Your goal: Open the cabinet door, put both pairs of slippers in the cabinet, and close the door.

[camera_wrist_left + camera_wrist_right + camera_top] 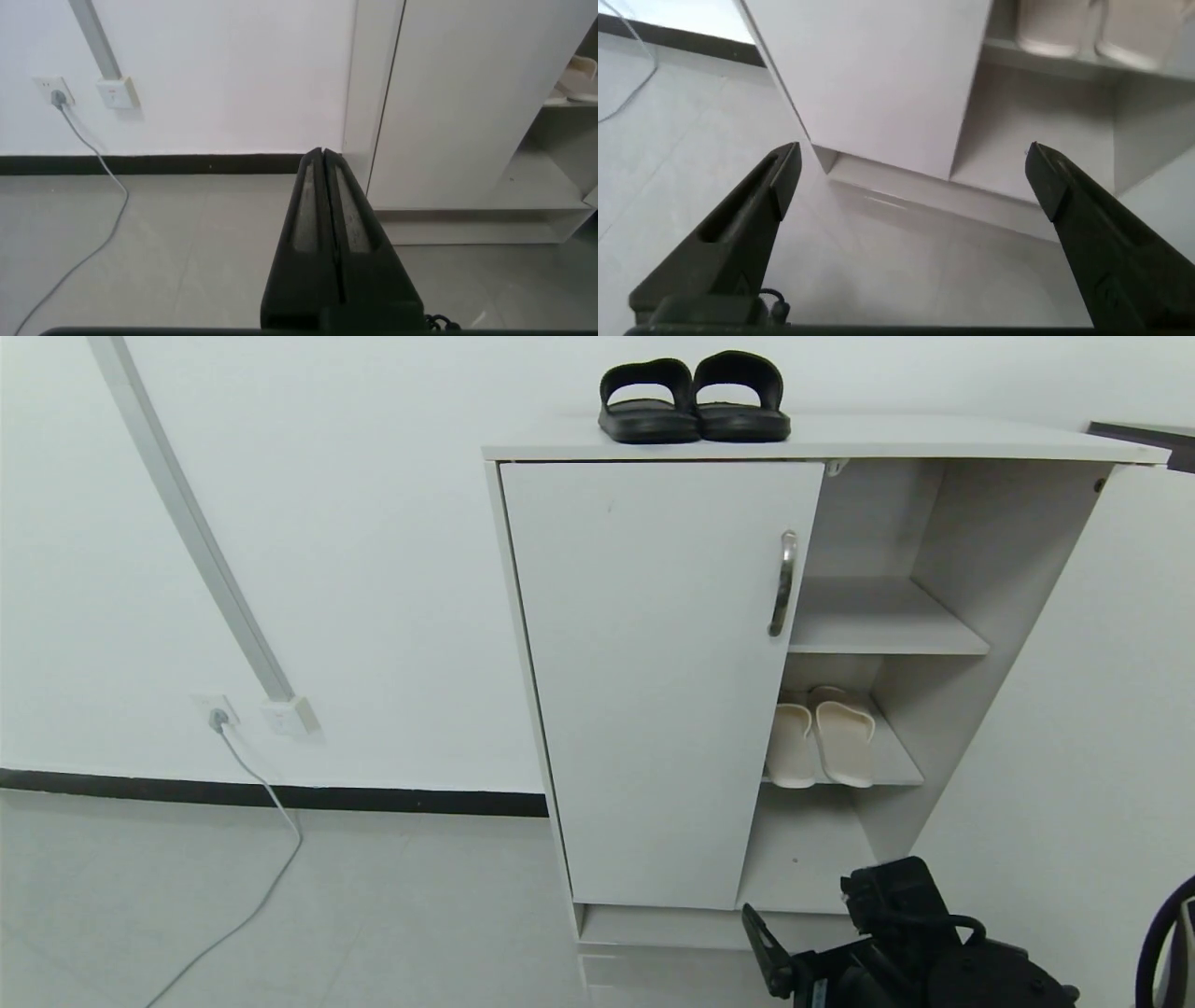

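- A black pair of slippers sits side by side on top of the white cabinet, toes to the wall. It is high above both grippers and well apart from them.
- A white pair of slippers lies on the second shelf down in the cabinet's open right half, heels outward. Up past the right gripper's fingertips, their heel ends show on that shelf.
- The cabinet door covers the left part of the front, with its metal handle upright at the right edge. Its lower corner lies beyond the gap between the right fingers.
- The right gripper is low before the cabinet's foot. Its fingers are spread wide with nothing between them.
- The left gripper has its two fingers pressed flat together and grips nothing. They point at the floor and skirting just beside the cabinet's left side.
- One bare shelf is above the white pair, and the cabinet's bottom board is below it, near the right fingers.
- The floor is pale grey tile, and a black skirting strip runs along the white wall.
- Beyond the left fingertips, a grey cable runs from a wall socket down to the floor. Beside the socket, a small box sits at the foot of a slanting grey conduit.
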